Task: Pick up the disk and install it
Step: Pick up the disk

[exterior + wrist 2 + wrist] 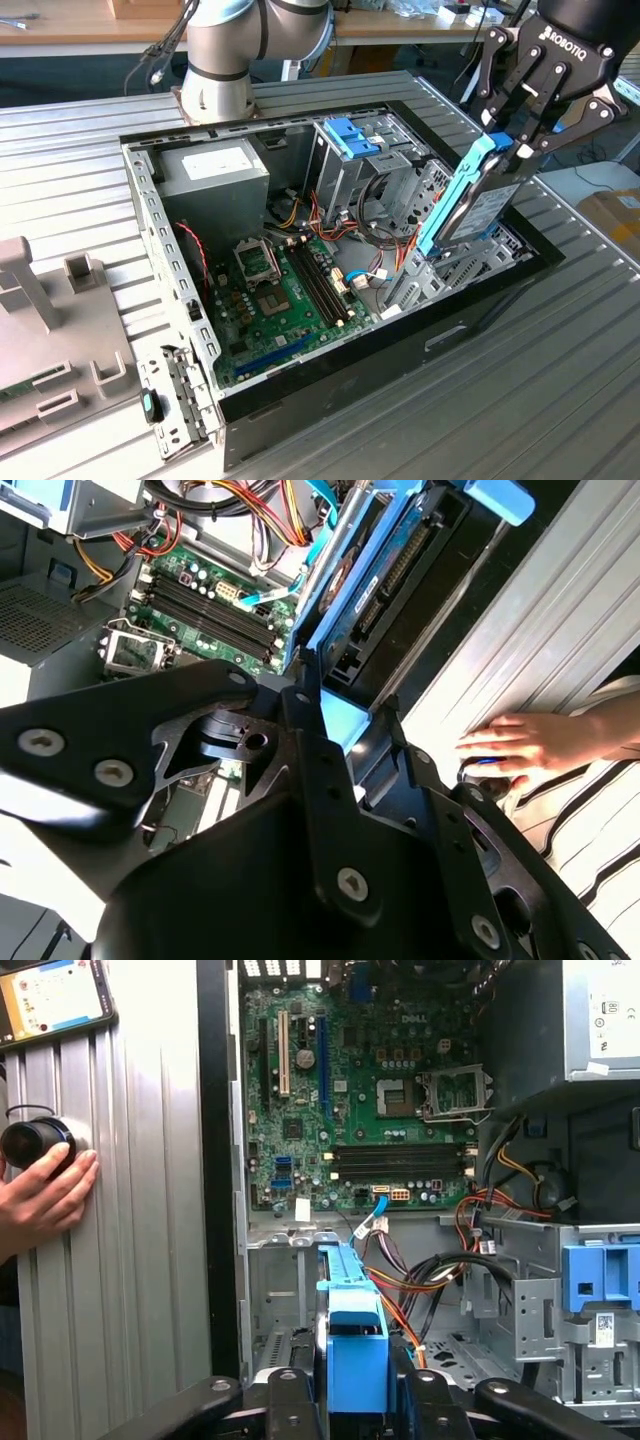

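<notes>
Fingers [503, 100] are closing on the upper end of the disk [478, 205], gripping its blue carrier. Disk is hanging steeply tilted, its lower end dipping into the drive bay [440, 275] at the exterior view's right of the open computer case [400, 345]. Case is sitting on the ribbed metal worktop [520, 400]. A person's hand [45, 1195] is resting on the worktop.

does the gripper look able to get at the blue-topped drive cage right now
Probably not: the gripper is shut on the disk, so it is not free, though the blue-topped drive cage lies open from above.
</notes>
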`<state>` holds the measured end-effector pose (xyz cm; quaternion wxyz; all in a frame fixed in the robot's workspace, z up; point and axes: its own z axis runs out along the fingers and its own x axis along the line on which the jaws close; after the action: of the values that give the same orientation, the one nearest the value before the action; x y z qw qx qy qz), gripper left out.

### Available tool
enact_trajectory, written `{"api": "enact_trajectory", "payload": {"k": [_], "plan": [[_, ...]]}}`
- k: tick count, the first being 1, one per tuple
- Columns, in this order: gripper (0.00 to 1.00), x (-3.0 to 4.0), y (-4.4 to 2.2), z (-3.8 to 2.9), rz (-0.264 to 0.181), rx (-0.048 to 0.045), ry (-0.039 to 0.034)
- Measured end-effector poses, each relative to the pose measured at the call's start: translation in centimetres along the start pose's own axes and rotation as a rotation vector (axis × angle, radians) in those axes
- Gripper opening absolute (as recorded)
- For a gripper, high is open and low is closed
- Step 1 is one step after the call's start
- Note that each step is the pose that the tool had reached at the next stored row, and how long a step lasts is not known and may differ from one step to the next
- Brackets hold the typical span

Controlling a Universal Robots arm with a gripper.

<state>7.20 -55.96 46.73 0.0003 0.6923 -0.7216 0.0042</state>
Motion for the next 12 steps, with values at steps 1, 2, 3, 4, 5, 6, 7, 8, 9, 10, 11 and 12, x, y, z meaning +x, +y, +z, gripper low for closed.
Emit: {"api": "enact_trajectory", "payload": {"k": [1,2,3,4,5,6,7,8,9,10,11,12], "plan": [[0.36,0.00,-0.08,0.00,0.000,0.0000,0.0001],[0.36,-0.01,-0.15,0.00,0.000,0.0000,0.0002],[0.36,-0.01,-0.17,-0.01,0.000,0.0000,0.0003],[0.36,-0.01,-0.18,-0.01,0.000,0.0000,0.0003],[0.36,-0.01,-0.18,0.00,0.000,0.0000,0.0003],[0.36,-0.01,-0.21,0.00,0.000,0.0000,0.0002],[0.36,-0.01,-0.30,0.00,0.000,0.0000,0.0002],[0.36,-0.01,-0.33,0.00,0.000,0.0000,0.0002],[0.36,-0.01,-0.34,0.00,0.000,0.0001,0.0002],[0.36,-0.01,-0.38,0.00,0.000,0.0000,0.0002],[0.36,-0.02,-0.40,0.00,0.000,0.0000,0.0003],[0.36,-0.02,-0.41,0.00,0.000,0.0000,0.0003]]}}
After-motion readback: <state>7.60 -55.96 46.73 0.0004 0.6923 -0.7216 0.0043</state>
